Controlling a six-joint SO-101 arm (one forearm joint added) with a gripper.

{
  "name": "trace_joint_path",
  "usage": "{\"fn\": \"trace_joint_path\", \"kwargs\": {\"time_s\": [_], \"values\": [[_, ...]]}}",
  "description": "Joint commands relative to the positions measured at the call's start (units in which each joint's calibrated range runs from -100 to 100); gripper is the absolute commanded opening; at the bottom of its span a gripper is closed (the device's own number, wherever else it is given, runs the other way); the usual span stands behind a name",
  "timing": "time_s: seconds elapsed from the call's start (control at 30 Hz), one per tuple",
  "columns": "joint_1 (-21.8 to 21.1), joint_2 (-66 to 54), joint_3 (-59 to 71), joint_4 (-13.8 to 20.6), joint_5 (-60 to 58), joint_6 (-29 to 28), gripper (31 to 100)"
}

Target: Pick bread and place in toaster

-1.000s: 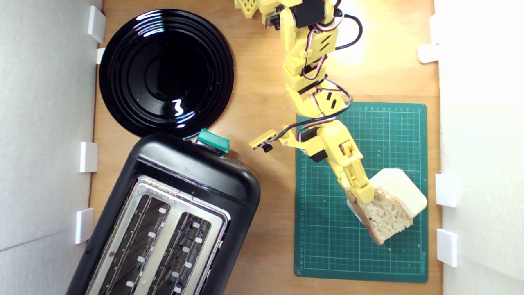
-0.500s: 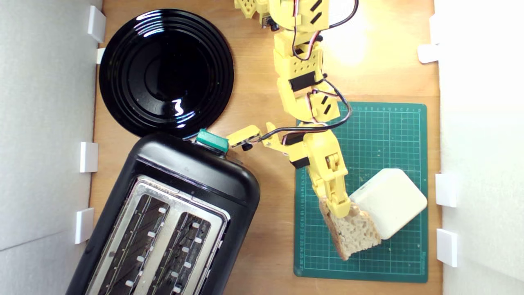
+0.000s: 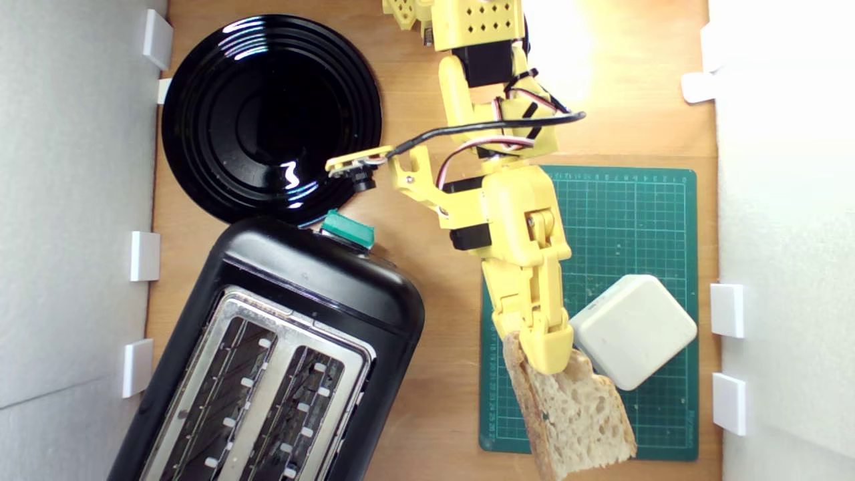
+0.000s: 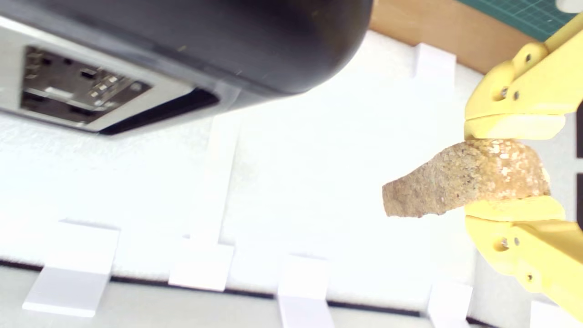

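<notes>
The bench (image 3: pixel 427 167) carries the toaster (image 3: pixel 280 354), well off to the exterior view's left of the tool (image 3: pixel 534 351), slots empty. The green mat (image 3: pixel 641 214) lies beneath the tool. A cream block (image 3: pixel 634 331) sits just beside it (exterior view's right). The bread (image 3: pixel 574 421) is clamped between the tool's jaws, jutting beyond the tips, raised off the mat.

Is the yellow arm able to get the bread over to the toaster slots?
Probably yes. The gripper holds the bread lifted, and nothing stands between it and the toaster's open slots.
</notes>
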Motion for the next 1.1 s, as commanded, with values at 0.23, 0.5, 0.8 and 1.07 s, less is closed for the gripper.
{"fn": "trace_joint_path", "kwargs": {"time_s": [0.23,0.5,0.8,1.07], "values": [[-0.9,-19.4,-1.9,0.8,12.6,8.2,57.6],[-0.1,-26.4,-2.3,0.9,21.0,16.7,57.2],[1.4,-34.9,-2.5,0.0,31.4,28.3,57.1],[6.0,-39.2,-5.9,0.0,40.3,33.1,57.1]]}}
